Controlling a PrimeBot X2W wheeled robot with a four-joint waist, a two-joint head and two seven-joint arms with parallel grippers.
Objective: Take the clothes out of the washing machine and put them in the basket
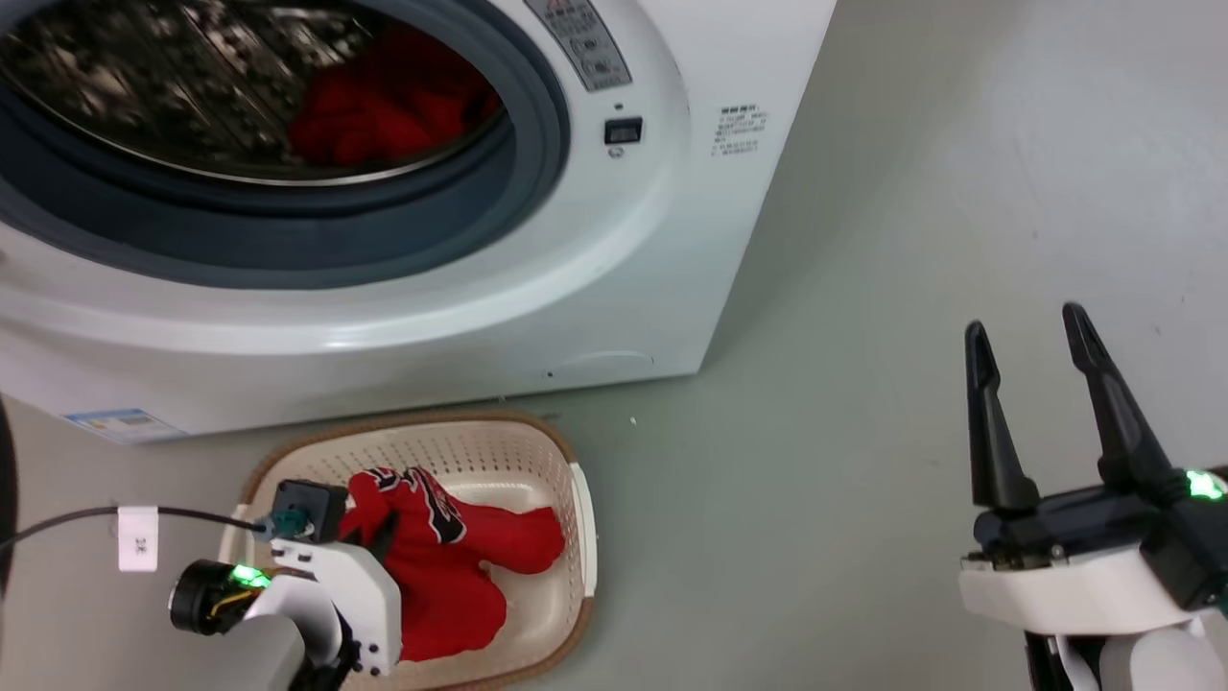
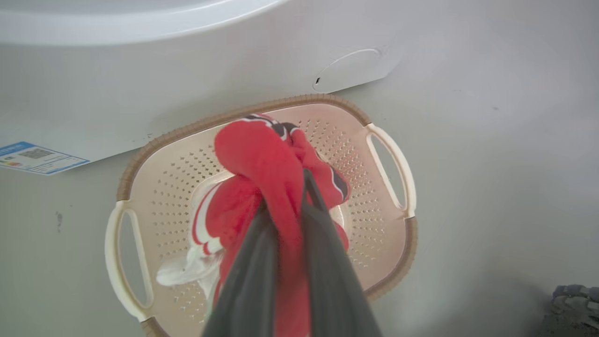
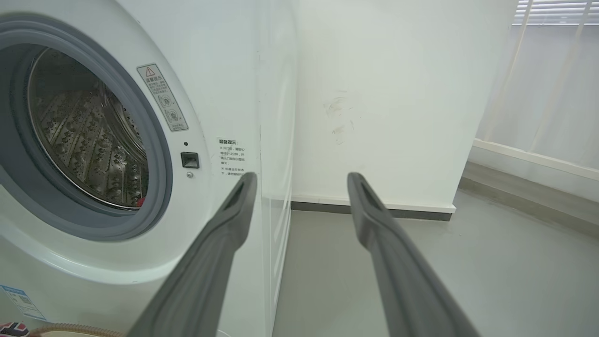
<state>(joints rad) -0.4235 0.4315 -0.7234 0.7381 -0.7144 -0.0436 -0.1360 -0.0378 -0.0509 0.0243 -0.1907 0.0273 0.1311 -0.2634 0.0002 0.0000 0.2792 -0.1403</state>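
Note:
The washing machine [image 1: 614, 269] stands with its porthole uncovered, and red clothes [image 1: 384, 106] lie inside the steel drum [image 3: 84, 135]. In front of it on the floor sits the cream basket [image 1: 576, 499]. My left gripper [image 2: 285, 196] hangs over the basket [image 2: 187, 128], shut on a red garment [image 2: 262, 154] with white and black trim. The garment's lower part [image 1: 451, 576] rests in the basket under my left arm [image 1: 326, 585]. My right gripper [image 1: 1031, 336] is open and holds nothing, low on the right beside the washing machine [image 3: 210, 93].
Grey floor [image 1: 863, 480] spreads to the right of the washer and basket. A black cable with a white tag [image 1: 137, 537] runs at the left. A blue label [image 1: 125, 422] marks the washer's lower front. A white wall [image 3: 383, 93] and curtains [image 3: 552, 84] lie beyond.

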